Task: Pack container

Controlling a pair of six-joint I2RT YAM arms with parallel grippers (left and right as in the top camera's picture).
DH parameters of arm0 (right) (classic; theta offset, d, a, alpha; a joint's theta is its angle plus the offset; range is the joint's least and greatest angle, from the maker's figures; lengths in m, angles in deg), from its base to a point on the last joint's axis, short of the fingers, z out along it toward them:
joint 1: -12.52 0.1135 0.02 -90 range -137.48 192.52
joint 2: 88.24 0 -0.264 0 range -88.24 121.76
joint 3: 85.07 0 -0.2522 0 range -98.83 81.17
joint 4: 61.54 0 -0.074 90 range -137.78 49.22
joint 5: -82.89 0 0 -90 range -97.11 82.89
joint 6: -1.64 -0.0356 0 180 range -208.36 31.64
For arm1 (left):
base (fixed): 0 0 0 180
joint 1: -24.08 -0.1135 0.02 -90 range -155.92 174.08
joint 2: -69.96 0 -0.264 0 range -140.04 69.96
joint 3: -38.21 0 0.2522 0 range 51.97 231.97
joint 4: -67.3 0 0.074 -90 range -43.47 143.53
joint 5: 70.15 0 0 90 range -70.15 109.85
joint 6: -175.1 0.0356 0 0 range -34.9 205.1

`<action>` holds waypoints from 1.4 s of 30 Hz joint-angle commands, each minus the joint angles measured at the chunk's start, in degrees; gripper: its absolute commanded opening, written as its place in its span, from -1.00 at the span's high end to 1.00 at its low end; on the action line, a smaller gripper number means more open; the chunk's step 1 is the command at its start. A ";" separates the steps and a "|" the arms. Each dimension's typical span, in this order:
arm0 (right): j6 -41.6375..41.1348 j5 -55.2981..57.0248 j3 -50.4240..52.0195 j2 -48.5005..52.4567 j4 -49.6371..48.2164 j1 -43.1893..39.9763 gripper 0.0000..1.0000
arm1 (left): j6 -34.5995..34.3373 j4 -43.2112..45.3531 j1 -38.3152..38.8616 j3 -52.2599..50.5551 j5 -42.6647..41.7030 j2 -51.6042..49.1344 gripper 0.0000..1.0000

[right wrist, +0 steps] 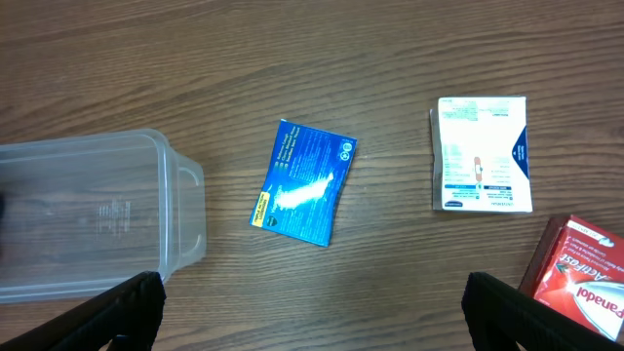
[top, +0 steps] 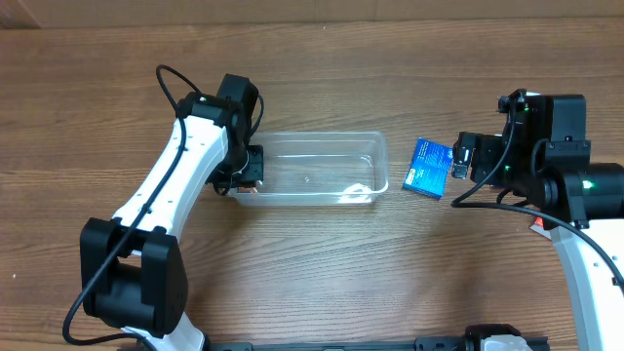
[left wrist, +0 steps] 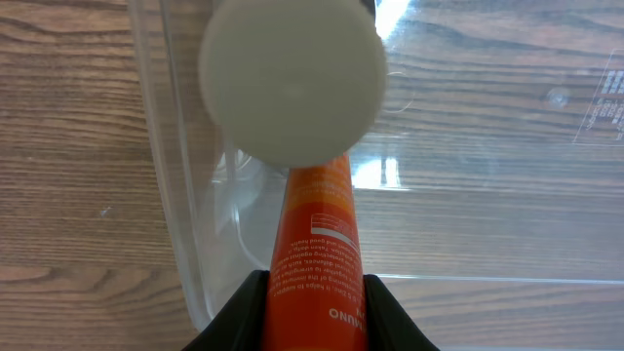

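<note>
The left gripper [left wrist: 314,297], clamped on an orange tube [left wrist: 317,214], holds it cap-up over the left end of the mid-table container [top: 375,156], evidently to drop it in; the right gripper [right wrist: 314,312] hangs spread near a blue packet [right wrist: 304,195].

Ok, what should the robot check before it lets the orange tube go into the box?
1. The left fingers clamp the orange tube: ok.
2. Its white cap is over the container, inside the wall: ok.
3. Room inside the container: ok.
4. The right fingers are away from the container, open near the blue packet: ok.
5. Tube low enough to drop gently: cannot tell.
</note>
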 commanded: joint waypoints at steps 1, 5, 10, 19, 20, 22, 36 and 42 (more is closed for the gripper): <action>-0.09 -0.09 -1.70 -0.50 -0.07 -0.15 -1.00 | -0.09 0.26 -0.17 -0.81 0.68 -3.54 0.48; -0.09 -0.09 -1.70 -0.50 -0.07 -0.15 -1.00 | -0.02 0.28 -0.17 -0.57 0.72 -3.50 0.22; -0.09 -0.09 -1.70 -0.50 -0.07 -0.15 -1.00 | 0.57 0.02 -0.22 0.85 0.72 -3.48 0.16; -0.09 -0.09 -1.70 -0.50 -0.07 -0.17 -1.00 | 0.57 -4.74 -0.22 10.10 0.74 -3.45 -0.08; -0.09 -0.09 -1.70 -0.50 -0.07 -0.15 -1.00 | 0.57 -5.38 -0.22 11.41 0.76 -3.45 -0.10; -0.07 -0.09 -1.70 -0.50 -0.07 -0.15 -1.00 | 0.90 -6.88 -0.22 14.32 0.76 -3.37 -0.15; -0.13 -3.76 -1.70 -0.50 0.20 -0.15 -1.00 | 0.55 -13.35 -4.04 23.82 5.70 2.40 -1.00; -6.23 2.89 -4.81 -0.57 -0.09 -0.15 -1.00 | 1.38 -12.44 -8.26 23.80 5.68 12.02 -1.00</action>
